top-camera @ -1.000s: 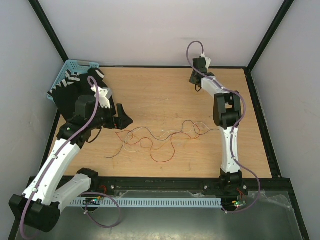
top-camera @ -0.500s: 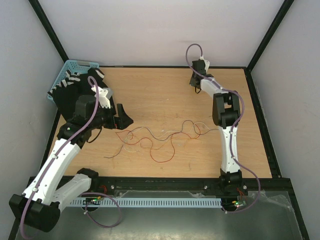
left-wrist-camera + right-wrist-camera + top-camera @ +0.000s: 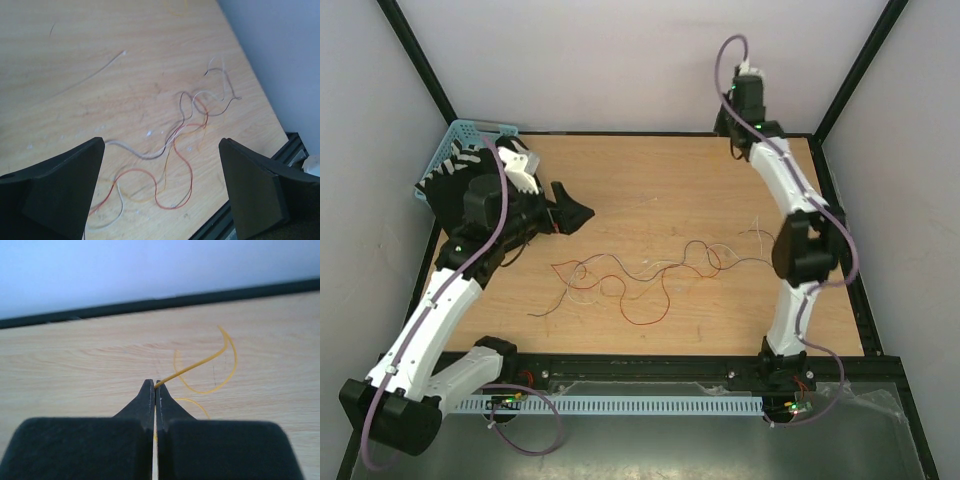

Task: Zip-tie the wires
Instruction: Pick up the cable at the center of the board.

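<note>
The wires [image 3: 640, 272] lie in a loose tangle of red, brown and pale strands across the table's middle; the left wrist view shows them as well [image 3: 185, 125]. My left gripper [image 3: 572, 208] hangs open over the table's left side, above and short of the tangle, its jaws [image 3: 162, 145] wide apart and empty. My right gripper [image 3: 732, 115] is raised at the back right. It [image 3: 155, 385] is shut on one end of a thin yellow strand [image 3: 200, 365], which curls down to the table. I cannot tell if the zip tie is this strand or a pale straight strip [image 3: 102, 70].
A blue basket [image 3: 460, 140] sits at the back left corner, behind the left arm. Black frame rails [image 3: 840, 250] edge the table, with white walls close behind. A black rail and a white cable duct [image 3: 650, 405] run along the near edge.
The right gripper has shut on the yellow strand, and the arm has lifted toward the back right. The left gripper shifted slightly back and right, staying open.
</note>
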